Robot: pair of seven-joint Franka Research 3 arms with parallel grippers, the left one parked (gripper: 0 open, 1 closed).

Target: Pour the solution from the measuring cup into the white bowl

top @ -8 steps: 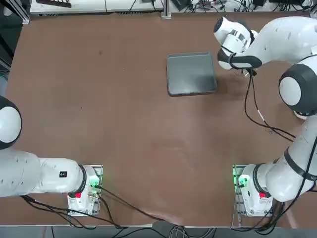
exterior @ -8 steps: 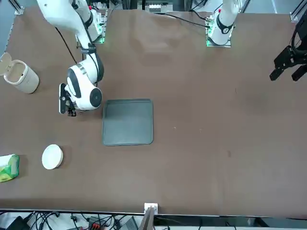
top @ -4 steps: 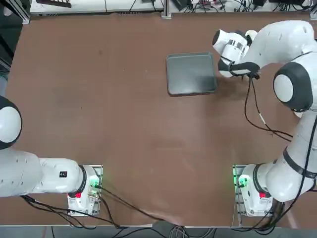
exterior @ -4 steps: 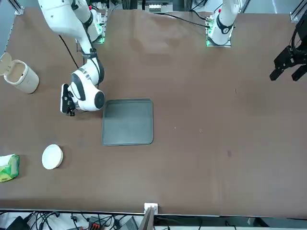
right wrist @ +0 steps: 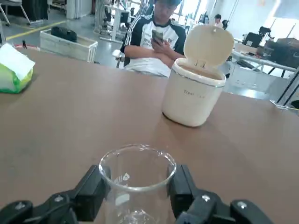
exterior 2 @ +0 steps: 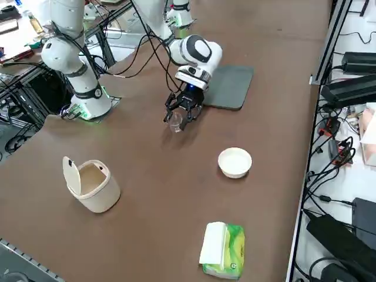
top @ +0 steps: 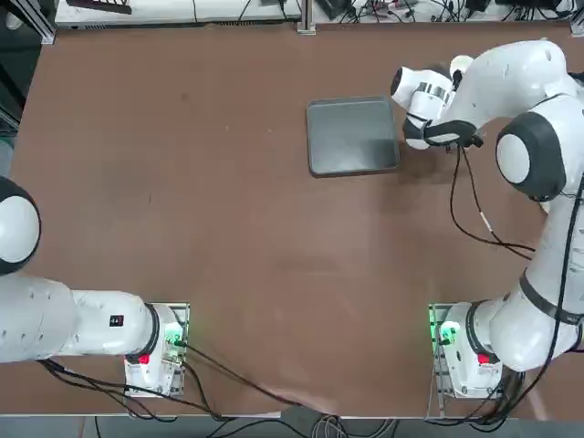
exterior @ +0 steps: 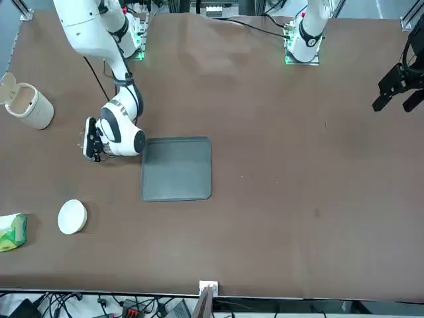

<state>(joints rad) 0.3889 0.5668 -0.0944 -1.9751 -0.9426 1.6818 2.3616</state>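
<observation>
My right gripper (exterior 2: 178,119) hangs low over the table beside the dark grey tray (exterior 2: 230,85), on the tray's right-hand side as the robot faces it. It is shut on the measuring cup (exterior 2: 174,124). In the wrist view the clear cup (right wrist: 137,175) stands upright between the two black fingers (right wrist: 93,191). The white bowl (exterior 2: 235,161) sits on the table a short way beyond the gripper, towards the far edge. The front view shows the gripper (exterior: 89,139) above and slightly right of the bowl (exterior: 72,216). My arm hides the bowl in the top view.
An off-white container (exterior 2: 94,185) with its flip lid open stands near the table's right edge. A green packet (exterior 2: 223,249) lies at the far right corner. The tray (top: 353,137) holds nothing. A person (right wrist: 154,44) sits beyond the table's edge.
The right arm's forearm and wrist have swung and turned a little. The hand has stayed by the tray's corner with the cup still held.
</observation>
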